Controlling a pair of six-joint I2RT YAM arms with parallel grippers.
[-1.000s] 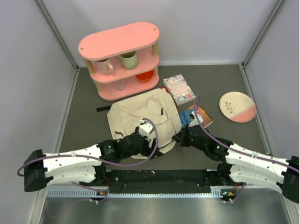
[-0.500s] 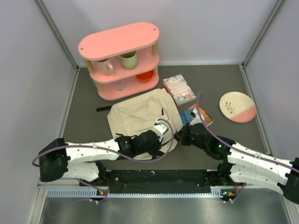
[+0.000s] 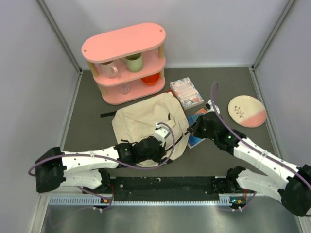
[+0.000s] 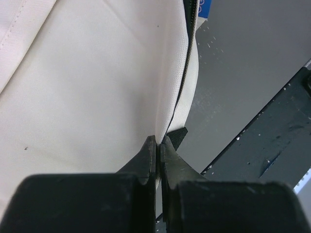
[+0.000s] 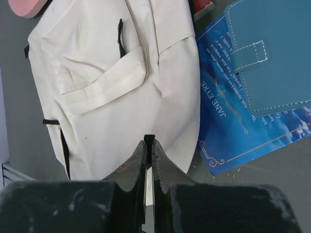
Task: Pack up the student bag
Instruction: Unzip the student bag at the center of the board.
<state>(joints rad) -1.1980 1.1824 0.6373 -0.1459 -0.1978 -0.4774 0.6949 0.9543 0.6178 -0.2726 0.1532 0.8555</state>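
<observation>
From the top view I count one student bag (image 3: pixel 146 121), cream, lying flat mid-table in front of one pink shelf (image 3: pixel 124 42). The shelf carries two mugs, one pink (image 3: pixel 109 70) and one green (image 3: pixel 135 63), plus one orange bowl (image 3: pixel 150 78). To the right of the bag lie one patterned book (image 3: pixel 186 92), one blue book (image 3: pixel 196 141) and, well apart, one plate (image 3: pixel 247 110). My left gripper (image 3: pixel 164 149) sits on the bag's near edge and my right gripper (image 3: pixel 191 132) at its right edge.

On the left wrist camera the two fingertips (image 4: pixel 149 150) are pressed together at the bag's hem. They meet right where one dark zip line (image 4: pixel 187 73) ends, beside one black tab (image 4: pixel 179 137). I cannot tell whether they pinch anything.

On the right wrist camera the fingertips (image 5: pixel 138 155) are closed to a slit over the bag's side, with a cream sliver showing between them. I cannot tell if that is gripped cloth. One teal case (image 5: pixel 269 58) lies on the blue book.
</observation>
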